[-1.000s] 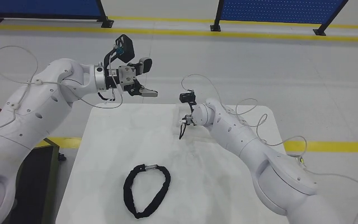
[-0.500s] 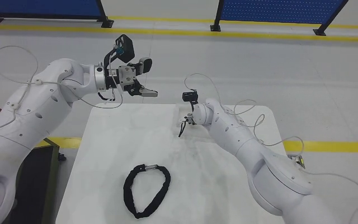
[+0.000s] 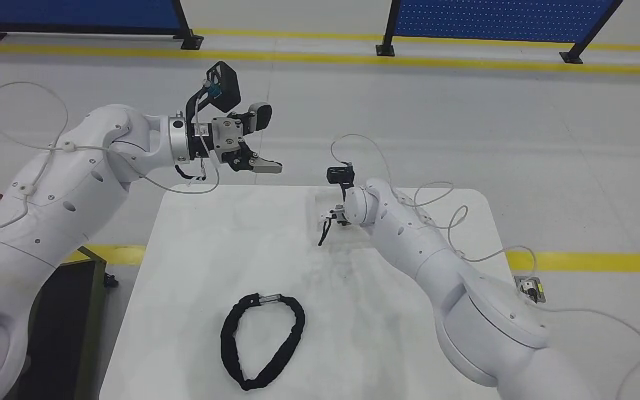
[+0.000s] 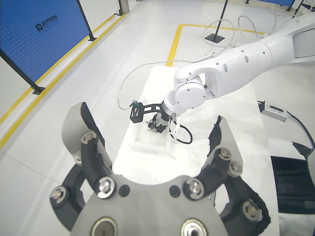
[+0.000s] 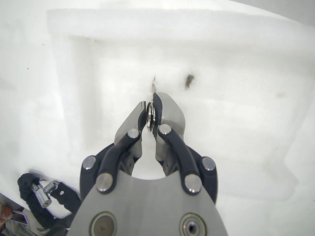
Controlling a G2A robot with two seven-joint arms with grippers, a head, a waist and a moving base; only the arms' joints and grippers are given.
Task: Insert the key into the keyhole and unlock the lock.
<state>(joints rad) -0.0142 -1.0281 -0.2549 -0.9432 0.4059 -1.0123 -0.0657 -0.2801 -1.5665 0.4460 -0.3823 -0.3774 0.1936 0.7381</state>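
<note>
Lock (image 3: 262, 340), a black chain loop, lies on the near part of the surface (image 3: 200, 270). Farther in, the right end effector (image 5: 149, 99) is down in a white foam tray (image 5: 172, 23). Its wrist view shows what the top view cannot: fingers nearly shut around the key (image 5: 150, 116), whose tip seems to touch the foam. Beyond the far edge, the left end effector (image 3: 268, 167) hangs spread wide, holding nothing.
</note>
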